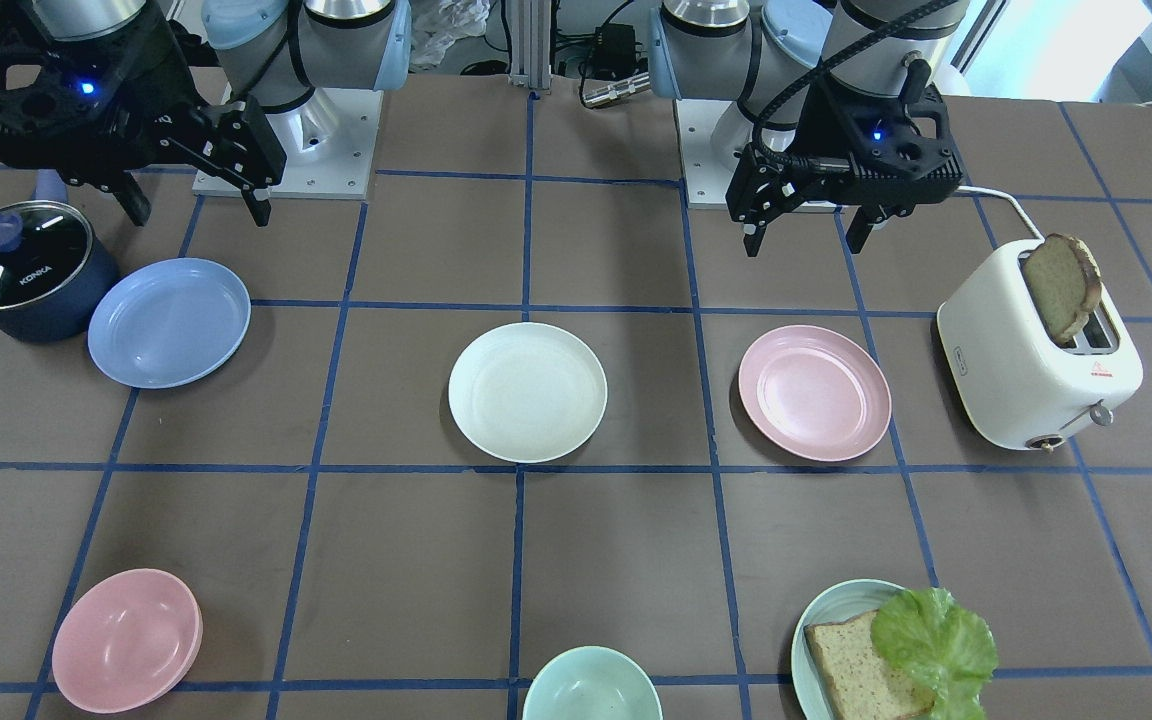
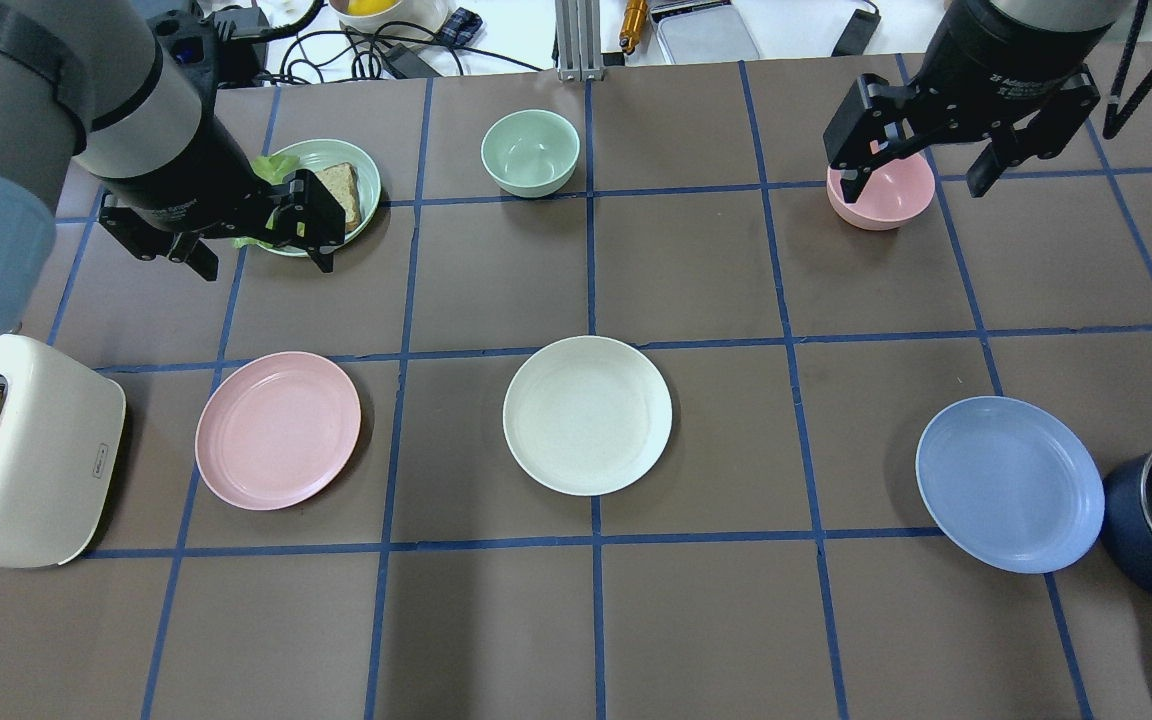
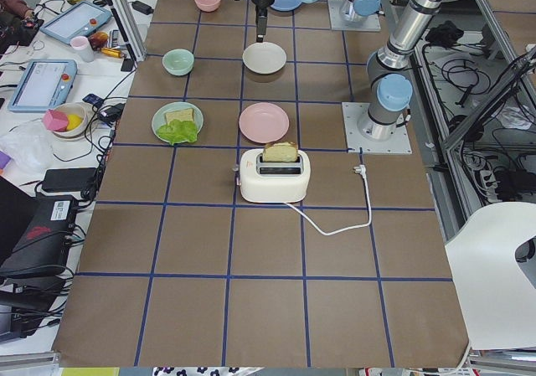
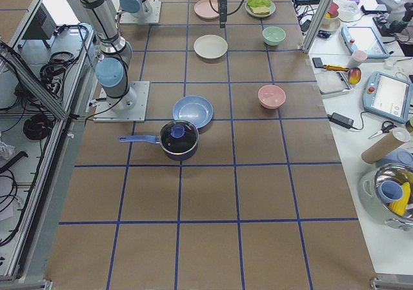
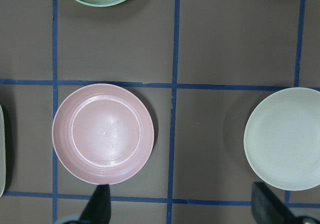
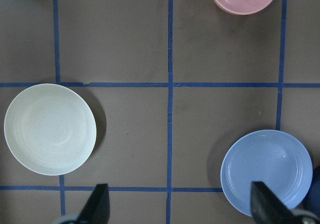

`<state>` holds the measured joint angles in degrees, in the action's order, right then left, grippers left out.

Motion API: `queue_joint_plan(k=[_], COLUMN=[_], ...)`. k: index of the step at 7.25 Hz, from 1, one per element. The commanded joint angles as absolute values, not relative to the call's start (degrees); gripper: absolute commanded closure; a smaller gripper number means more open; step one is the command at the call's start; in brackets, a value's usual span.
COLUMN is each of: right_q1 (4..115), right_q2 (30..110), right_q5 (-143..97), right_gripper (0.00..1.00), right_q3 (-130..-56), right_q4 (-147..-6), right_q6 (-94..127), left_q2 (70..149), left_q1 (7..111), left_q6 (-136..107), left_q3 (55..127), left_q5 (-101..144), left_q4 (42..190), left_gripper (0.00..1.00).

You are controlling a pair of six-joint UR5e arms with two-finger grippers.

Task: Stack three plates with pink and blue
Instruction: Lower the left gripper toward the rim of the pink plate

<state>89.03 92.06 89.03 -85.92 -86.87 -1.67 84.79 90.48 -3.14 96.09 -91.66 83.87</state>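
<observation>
Pink plate (image 2: 278, 430), cream plate (image 2: 587, 415) and blue plate (image 2: 1009, 484) sit well apart in a row across mid-surface (image 2: 696, 620), unstacked. Left fingers (image 2: 319, 240) and right fingers (image 2: 851, 180) hover spread, empty.

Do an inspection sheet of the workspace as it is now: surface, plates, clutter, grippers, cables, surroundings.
Surface: brown table with a blue tape grid.
Job's things: pink plate, white plate and blue plate lie apart in a row, none stacked; the blue one is right beside the pot.
Clutter: toaster holding bread, lidded pot, pink bowl, green bowl, teal plate with bread and lettuce.
Grippers: left gripper and right gripper both open, empty, above the table.
Cables: toaster cord loose on the table.
Surroundings: bench with tablets and tools.
</observation>
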Motion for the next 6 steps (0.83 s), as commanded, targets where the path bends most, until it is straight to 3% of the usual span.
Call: queue_joint_plan(k=[1, 4, 6], right_q1=[89.03, 89.03, 89.03], right_q2=[92.02, 92.2, 92.02], right_q5=[89.03, 89.12, 89.12], right_gripper=[0.0, 0.0, 0.0], right_q3=[-85.87, -86.13, -86.04], right_q4=[-86.92, -86.84, -86.75], right_q6=[-1.67, -1.67, -1.67], left_q2=[84.99, 85.78, 85.52], left_q1=[90.18, 89.65, 87.38], left_q6=[-2.73, -3.6, -3.6], left_q3=[96.33, 99.21, 107.88], left_q5=[-91.5, -91.05, -91.23], left_q4=[83.76, 81.24, 71.34], left_gripper=[0.0, 0.0, 0.0])
